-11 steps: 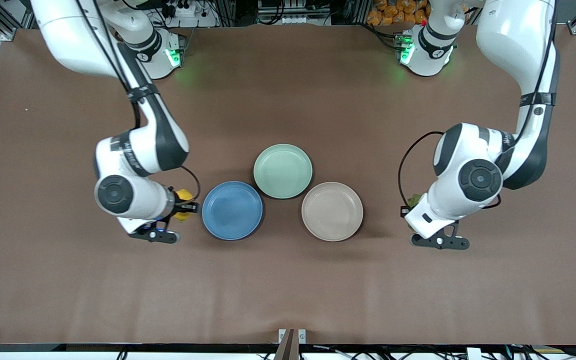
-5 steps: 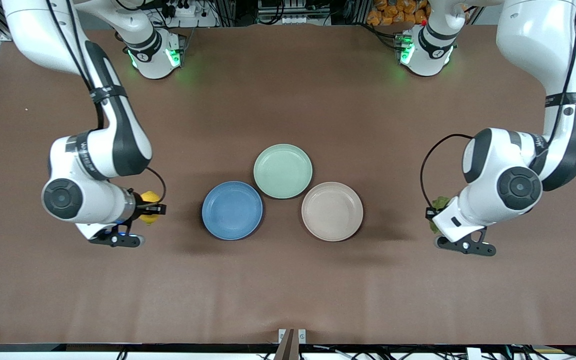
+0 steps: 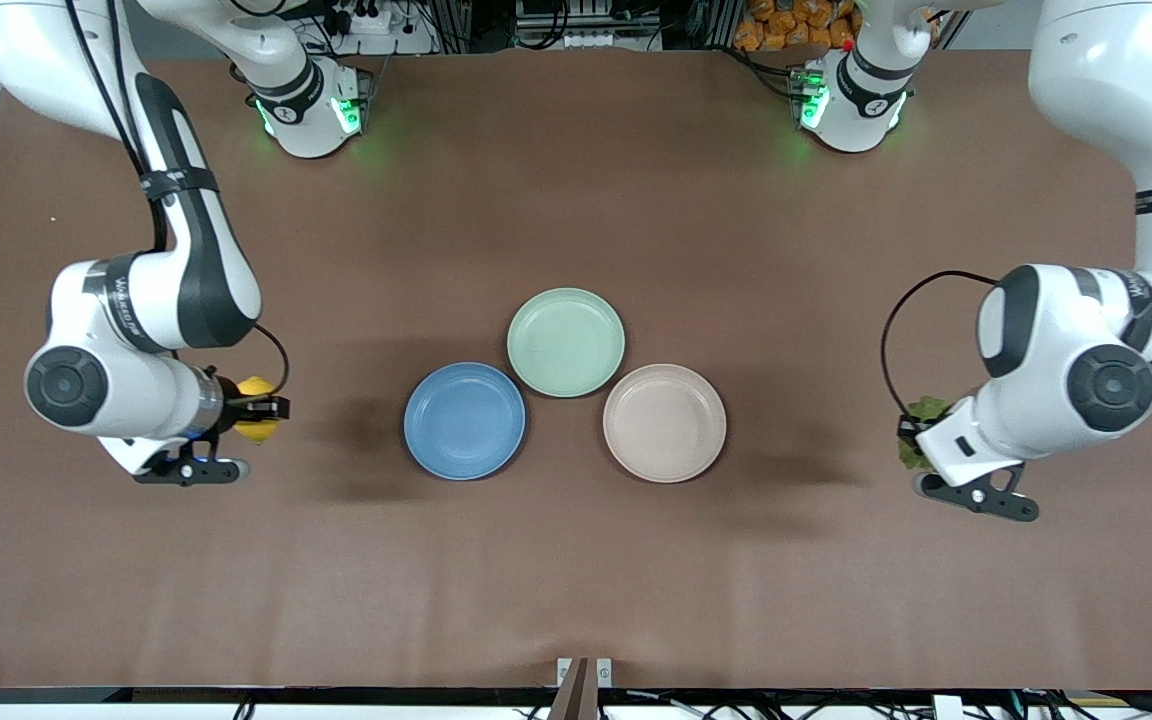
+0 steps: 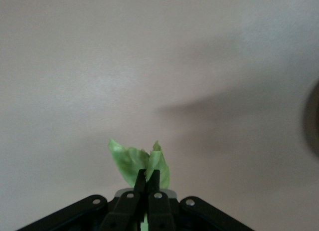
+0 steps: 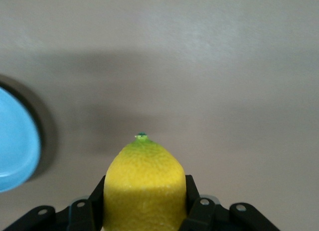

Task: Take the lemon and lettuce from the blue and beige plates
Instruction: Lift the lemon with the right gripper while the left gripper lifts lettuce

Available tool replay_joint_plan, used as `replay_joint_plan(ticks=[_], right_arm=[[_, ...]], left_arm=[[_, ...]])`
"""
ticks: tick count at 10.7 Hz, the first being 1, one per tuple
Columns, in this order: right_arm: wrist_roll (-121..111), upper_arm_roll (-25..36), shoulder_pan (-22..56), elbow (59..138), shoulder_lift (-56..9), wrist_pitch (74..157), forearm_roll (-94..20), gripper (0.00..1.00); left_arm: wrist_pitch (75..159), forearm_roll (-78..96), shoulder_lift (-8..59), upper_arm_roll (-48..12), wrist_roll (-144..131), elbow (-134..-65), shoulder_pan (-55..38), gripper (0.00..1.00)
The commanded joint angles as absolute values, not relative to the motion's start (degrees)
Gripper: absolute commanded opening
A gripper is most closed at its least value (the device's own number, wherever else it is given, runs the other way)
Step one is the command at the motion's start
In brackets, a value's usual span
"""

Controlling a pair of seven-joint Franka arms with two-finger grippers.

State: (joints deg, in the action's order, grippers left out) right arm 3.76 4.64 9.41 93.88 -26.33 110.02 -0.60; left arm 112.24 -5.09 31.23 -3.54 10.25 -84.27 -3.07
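Table [image 3: 576, 560] is matte brown sheet, faint creases along the camera-side edge. All places below are given off the blue plate [image 3: 464, 421].

Three round shallow plates, smooth with low raised rims, all bare. Mint green plate [image 3: 566, 342] is farther from the camera than the blue one, rims just about touching. Beige plate [image 3: 664, 423] sits beside the blue one toward the left arm's end, about as near the camera, also rim to rim with the green.

Left gripper [image 3: 911, 447] is up over bare table well past the beige plate, toward the left arm's end. Fingers clamped tight on the lettuce [image 4: 141, 163]: thin crinkled green leaf, pointed lobes sticking out past the fingertips.

Right gripper [image 3: 258, 409] is over bare table off the blue plate's rim toward the right arm's end, with a clear gap. It grips the lemon [image 5: 143, 187]: oval, pebbled yellow skin, small green tip pointing away from the wrist.

Wide open sheet around both grippers and on the camera side of the plates.
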Motion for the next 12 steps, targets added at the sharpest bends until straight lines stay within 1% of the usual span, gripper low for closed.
replay_joint_plan(ticks=[1,2,3,4,6,7,9,11,12], right_arm=[[0.1,5.8,8.3,104.3,-21.8,117.4,0.4,0.36],[-0.1,6.1,8.3,107.1,-21.2,121.0,0.4,0.35],[-1.5,6.6,7.6,109.6,-21.0,124.4,0.4,0.35],[-4.2,7.2,6.9,111.4,-21.0,127.3,0.4,0.35],[-5.6,7.8,5.8,114.2,-21.1,132.2,0.4,0.35],[-5.9,7.8,5.4,116.3,-21.4,136.4,0.4,0.35],[-6.0,7.9,4.8,120.6,-22.1,143.5,0.1,0.35],[-6.0,7.9,4.7,122.2,-23.0,145.9,-0.2,0.35],[-6.0,7.9,5.0,122.9,-23.6,147.6,-0.2,0.35]], left_arm=[[111.4,-6.1,30.3,-3.9,14.5,-85.3,-1.1,0.00],[111.4,-6.1,30.3,-3.9,15.1,-85.3,-1.0,0.00],[111.4,-6.1,30.3,-3.9,15.2,-85.5,-1.1,0.37],[111.4,-5.8,30.4,-3.9,15.6,-86.0,-0.6,0.99],[110.7,-5.8,30.5,-3.9,14.8,-86.1,-0.5,1.00],[110.3,-6.0,30.6,-3.9,14.4,-86.4,-1.1,1.00],[106.8,-6.2,29.9,-4.4,7.8,-88.2,-1.6,1.00],[106.8,-6.3,29.4,-4.4,2.7,-88.9,-2.7,1.00],[107.0,-6.3,27.4,-4.5,1.8,-91.4,-2.7,1.00]])
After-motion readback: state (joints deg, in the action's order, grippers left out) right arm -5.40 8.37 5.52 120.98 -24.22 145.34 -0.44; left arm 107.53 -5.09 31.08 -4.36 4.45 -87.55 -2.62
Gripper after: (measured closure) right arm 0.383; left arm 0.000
